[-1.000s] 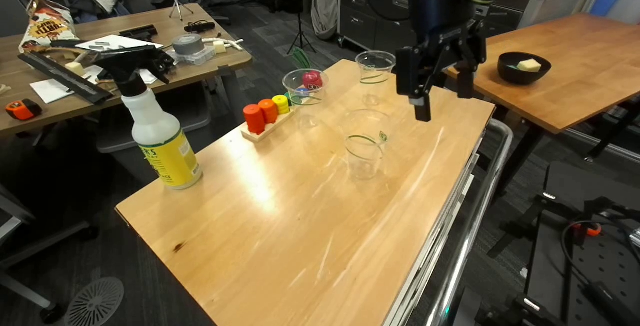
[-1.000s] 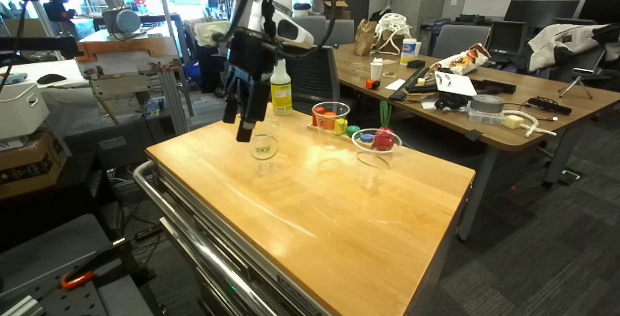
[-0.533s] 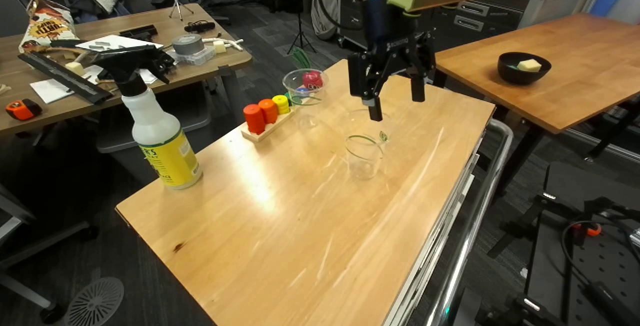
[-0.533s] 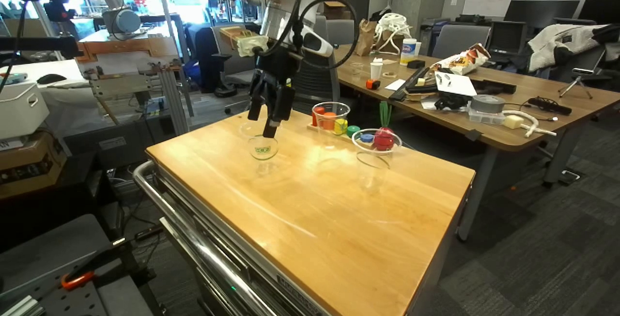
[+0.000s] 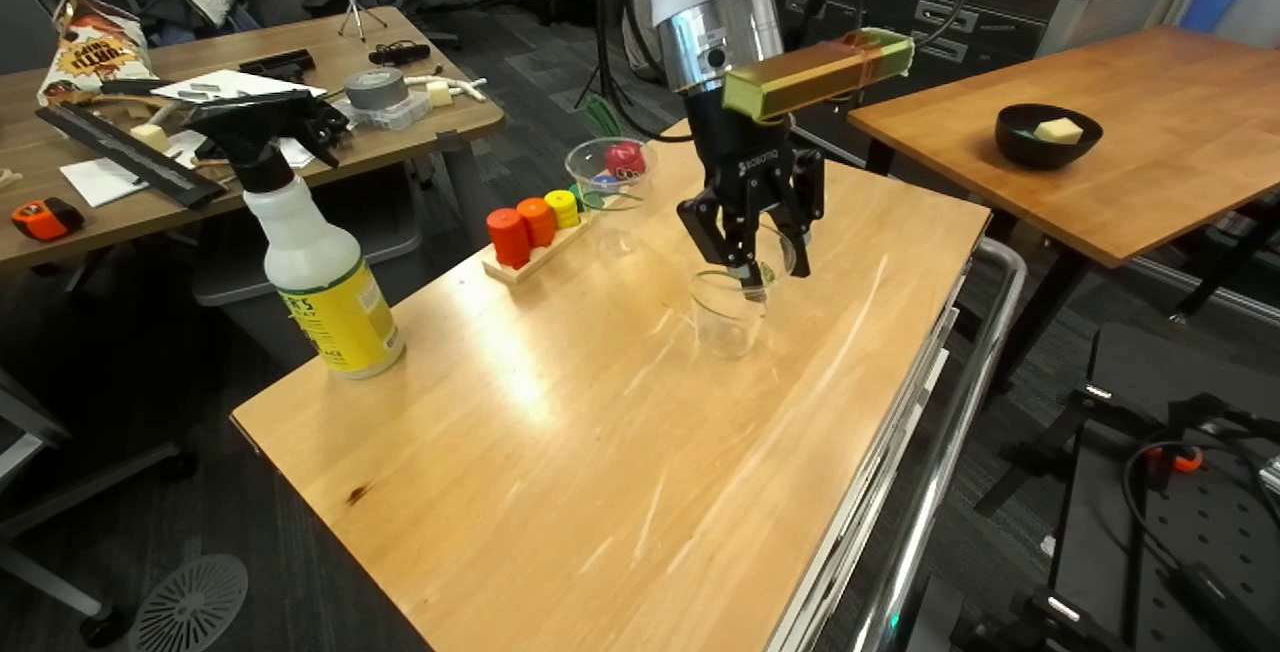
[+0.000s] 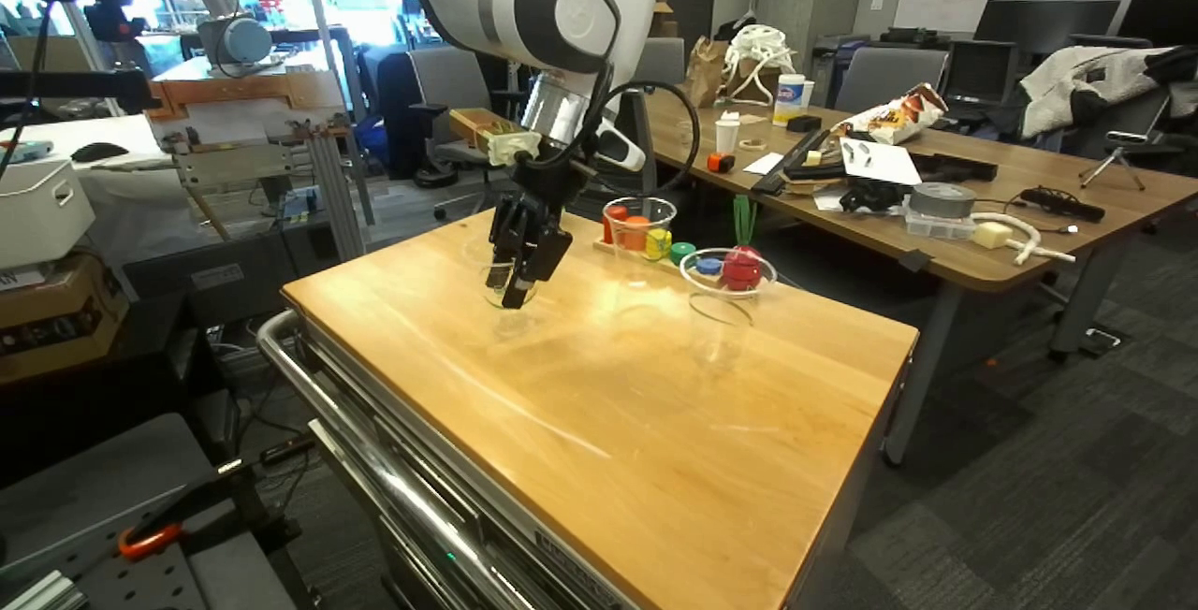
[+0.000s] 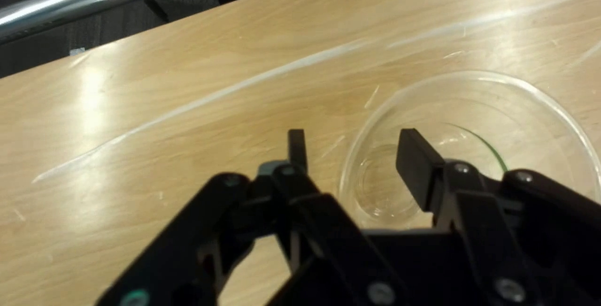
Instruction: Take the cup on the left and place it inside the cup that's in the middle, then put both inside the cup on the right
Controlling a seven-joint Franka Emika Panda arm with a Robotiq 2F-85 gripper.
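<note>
Several clear plastic cups stand upright on the wooden table. A cup [image 5: 728, 327] with a green line sits under my gripper; it also shows in an exterior view [image 6: 514, 322] and in the wrist view [image 7: 474, 102]. Another cup [image 5: 612, 197] stands near the colored pegs and shows in an exterior view [image 6: 639, 259]. A third cup [image 6: 719, 320] stands apart; the arm hides it in an exterior view. My gripper [image 5: 776, 282], also in view [image 6: 504, 290], is open and empty. In the wrist view its fingers [image 7: 354, 160] straddle the cup's rim, one over the cup's inside, one outside.
A spray bottle [image 5: 335, 282] stands at the table edge. A wooden peg toy [image 5: 530, 242] with colored cylinders and a red round item with a green top [image 6: 742, 268] stand along the far side. A metal rail [image 5: 950, 472] runs along one table edge.
My gripper has moved sideways over the table to the cup with the green line, then down until its fingertips are about the rim. The cups have not visibly moved.
</note>
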